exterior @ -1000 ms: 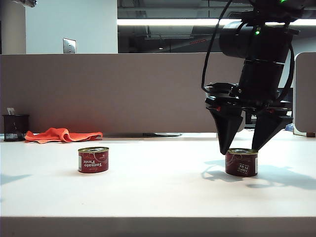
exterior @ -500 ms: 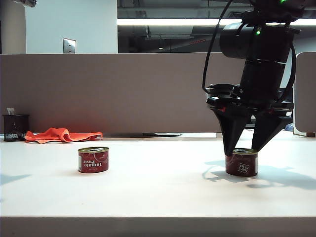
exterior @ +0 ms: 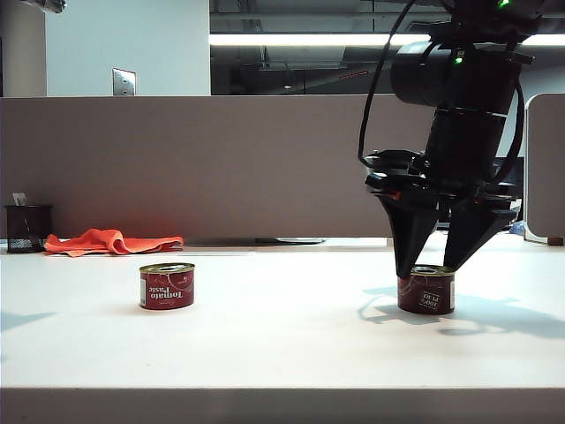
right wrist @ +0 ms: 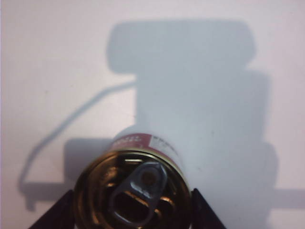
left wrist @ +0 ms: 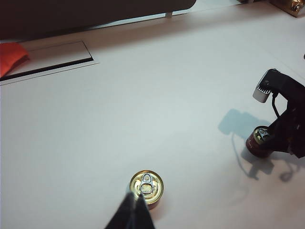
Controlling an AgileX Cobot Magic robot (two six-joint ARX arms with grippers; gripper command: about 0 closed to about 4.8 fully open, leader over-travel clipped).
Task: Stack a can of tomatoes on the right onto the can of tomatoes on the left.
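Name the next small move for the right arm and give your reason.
Probably finish the squeeze, then lift straight up. The right gripper straddles the right can, fingers at both sides of its rim, while it rests on the table; the left can stands clear.

A white table is seen from low at its front edge, backed by a grey partition wall. At about 8 o'clock from centre, a red tomato can stands upright, its label reading "Tomato Paste". At about 4 o'clock, a second red can stands upright, well apart from the first. The right gripper is pointed straight down over this second can, its two black fingers set against the can's upper rim on either side. At 9 o'clock, an orange cloth is lain beside a dark mesh cup.
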